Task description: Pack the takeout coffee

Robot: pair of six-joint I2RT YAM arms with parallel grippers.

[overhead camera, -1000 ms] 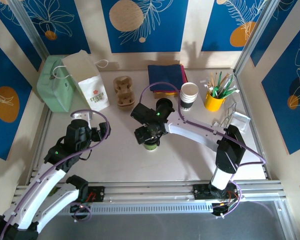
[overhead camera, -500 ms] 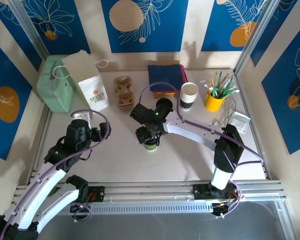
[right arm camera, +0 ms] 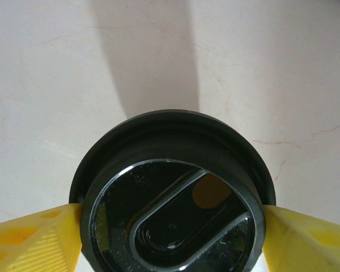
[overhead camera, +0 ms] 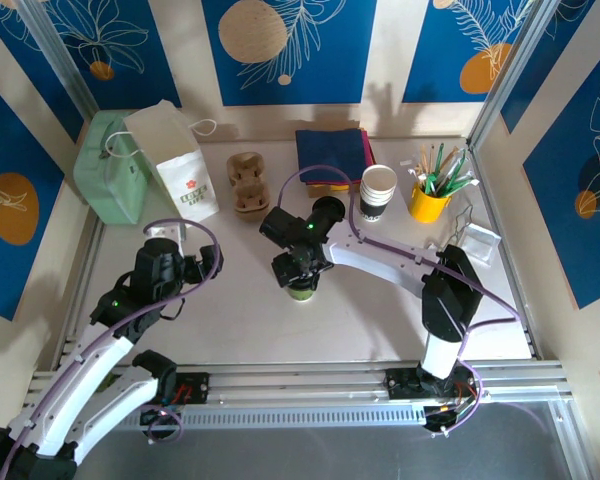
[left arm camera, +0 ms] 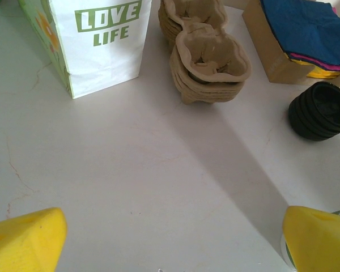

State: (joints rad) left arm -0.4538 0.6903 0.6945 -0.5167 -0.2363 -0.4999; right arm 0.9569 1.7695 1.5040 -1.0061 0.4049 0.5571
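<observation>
The takeout coffee (overhead camera: 301,290) stands near the middle of the table, its olive-green side just showing under my right gripper (overhead camera: 298,272). From the right wrist, its round black lid (right arm camera: 173,209) sits between the two yellow fingers (right arm camera: 34,241), which press against it on both sides. My right gripper (right arm camera: 170,226) is shut on the cup from above. My left gripper (overhead camera: 202,262) hovers to the left of the cup, apart from it. In the left wrist view the left gripper (left arm camera: 170,243) is wide open over bare table, with nothing between its fingers.
A white "LOVE LIFE" paper bag (overhead camera: 180,170) and a green bag (overhead camera: 110,165) stand at the back left. Pulp cup carriers (overhead camera: 247,183) lie beside them. Blue napkins (overhead camera: 332,155), stacked white cups (overhead camera: 377,192), black lids (left arm camera: 322,110) and a yellow stirrer cup (overhead camera: 430,195) line the back.
The right gripper's fingers have closed in onto the cup's lid, and the right arm's elbow has shifted slightly left. The left arm has hardly moved.
</observation>
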